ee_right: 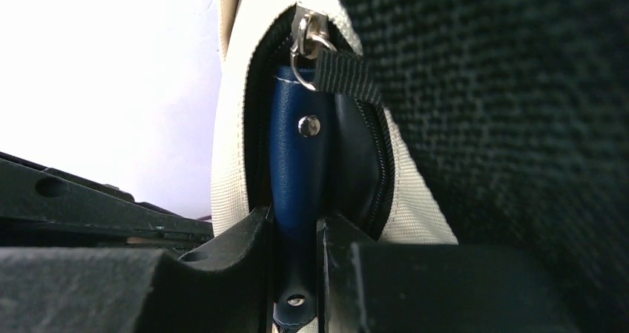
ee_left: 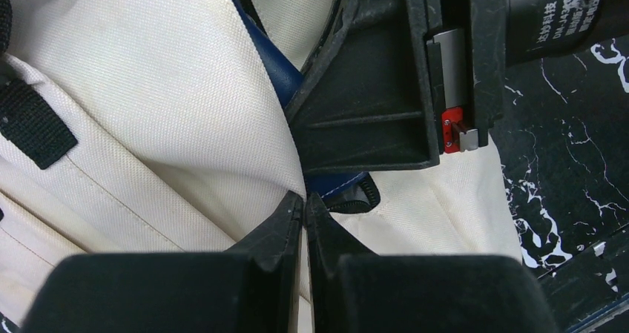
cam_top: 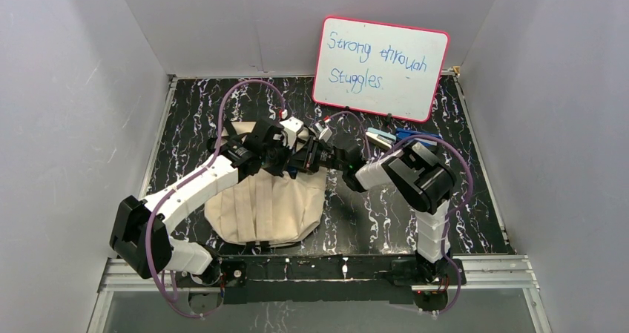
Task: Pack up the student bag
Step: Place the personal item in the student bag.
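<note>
The student bag [cam_top: 259,210] is a cream canvas backpack lying on the black marbled table, its mouth turned to the back. My left gripper [ee_left: 305,197] is shut on the cream fabric at the edge of the bag's zip opening [ee_left: 356,199]. My right gripper [ee_right: 297,225] is shut on a flat dark blue case [ee_right: 295,155] with metal studs, which stands partly inside the opening, under the silver zipper pull [ee_right: 306,33]. Both grippers meet at the bag's far end, left [cam_top: 284,157] beside right [cam_top: 313,157]. The case's far end is hidden inside the bag.
A pink-framed whiteboard [cam_top: 380,67] with handwriting leans on the back wall. A small pile of books [cam_top: 400,136] lies behind the right arm. White walls close in the table on the left, right and back.
</note>
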